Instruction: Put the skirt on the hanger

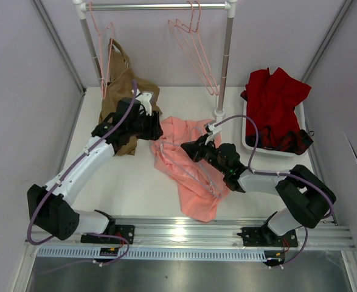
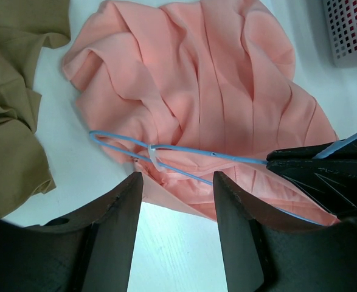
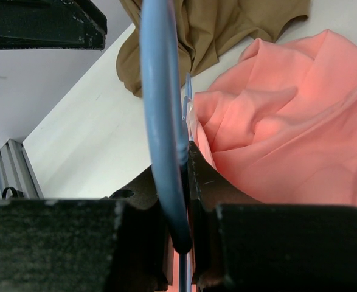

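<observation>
The salmon-pink skirt (image 1: 187, 173) lies crumpled on the table's middle. It also shows in the left wrist view (image 2: 214, 79) and the right wrist view (image 3: 287, 134). The light blue wire hanger (image 2: 208, 156) is held up over the skirt, its lower wire above the fabric. My right gripper (image 1: 189, 149) is shut on the hanger's wire (image 3: 160, 109), which runs up between the jaws. My left gripper (image 1: 157, 131) is open and empty, hovering over bare table just short of the skirt's edge and the hanger. Its fingertips (image 2: 135, 179) are apart.
A tan-brown garment (image 1: 120, 91) lies at the back left, beside the left gripper. A rack (image 1: 225, 61) at the back holds pink wire hangers (image 1: 196, 48). A white basket (image 1: 251, 143) at the right holds a dark red garment (image 1: 275, 103).
</observation>
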Available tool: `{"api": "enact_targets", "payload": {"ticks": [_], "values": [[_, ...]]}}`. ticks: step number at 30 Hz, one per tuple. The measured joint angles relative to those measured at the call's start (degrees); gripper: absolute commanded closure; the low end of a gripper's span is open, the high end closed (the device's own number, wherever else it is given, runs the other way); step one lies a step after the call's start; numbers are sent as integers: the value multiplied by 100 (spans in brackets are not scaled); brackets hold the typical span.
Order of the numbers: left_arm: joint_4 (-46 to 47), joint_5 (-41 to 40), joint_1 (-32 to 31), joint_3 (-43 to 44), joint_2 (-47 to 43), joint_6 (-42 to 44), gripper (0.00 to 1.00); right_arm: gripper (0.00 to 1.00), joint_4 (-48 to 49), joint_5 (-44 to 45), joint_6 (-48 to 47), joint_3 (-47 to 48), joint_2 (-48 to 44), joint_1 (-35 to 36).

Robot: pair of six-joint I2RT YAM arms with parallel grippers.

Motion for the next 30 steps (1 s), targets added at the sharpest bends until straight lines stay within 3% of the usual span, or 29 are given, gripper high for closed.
{"api": "enact_targets", "payload": {"ticks": [8, 18, 24, 30], "values": [[-42, 74, 70, -155, -103, 72, 43, 100, -52, -103, -4, 87, -42, 15], [192, 1126, 90, -122, -205, 614, 42, 100, -929, -549, -7, 229, -1322, 7], [459, 2107, 90, 343, -557, 922, 39, 100, -1722, -916, -59, 986, -1757, -85], [542, 2938, 90, 1429, -748, 1325, 37, 100, -2614, -1198, -229, 2006, -1832, -120]]}}
